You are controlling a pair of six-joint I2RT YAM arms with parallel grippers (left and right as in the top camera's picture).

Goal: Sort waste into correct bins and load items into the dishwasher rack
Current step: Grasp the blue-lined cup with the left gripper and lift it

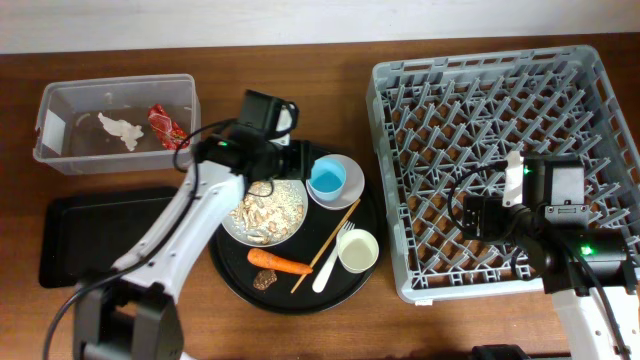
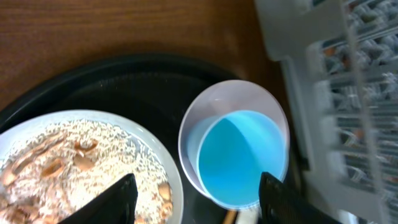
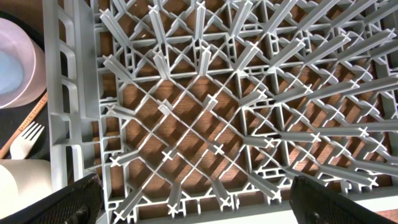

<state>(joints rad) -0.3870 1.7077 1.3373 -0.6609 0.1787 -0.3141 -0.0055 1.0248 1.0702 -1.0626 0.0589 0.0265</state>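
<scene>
Two sets of fingers to watch. The left gripper [image 2: 198, 190] hangs low over the round black tray [image 2: 124, 81]. Its fingers stand partly apart and have hold of nothing.

Between the fingers sits the near edge of the pink bowl [image 2: 211, 106], with the blue cup [image 2: 242, 155] nested inside it. Just inside the left finger lies the rim of the plate [image 2: 158, 146], which is heaped with food scraps [image 2: 62, 155].

The right gripper [image 3: 196, 196] is spread as wide as it goes and is empty. Under its fingers are the pegs of the rack [image 3: 74, 93]. Out past the rack wall, beyond its left finger, I see the fork [image 3: 25, 140], the chopstick [image 3: 28, 121] and the small white cup [image 3: 18, 186].

My worry is that the plate rim and the bowl both sit inside the left fingers' span. A squeeze here could catch the two together. That could tip the bowl, tumble the cup out, or jolt scraps onto the tray.

The wrapper [image 1: 165, 125] and tissue [image 1: 120, 128] lie in the clear tub [image 1: 60, 100]. The carrot [image 1: 280, 263] and brown lump [image 1: 265, 281] sit on the round tray, on the far side of the plate from the left fingers.

I can't read any writing. The tub's label is too small from overhead.
</scene>
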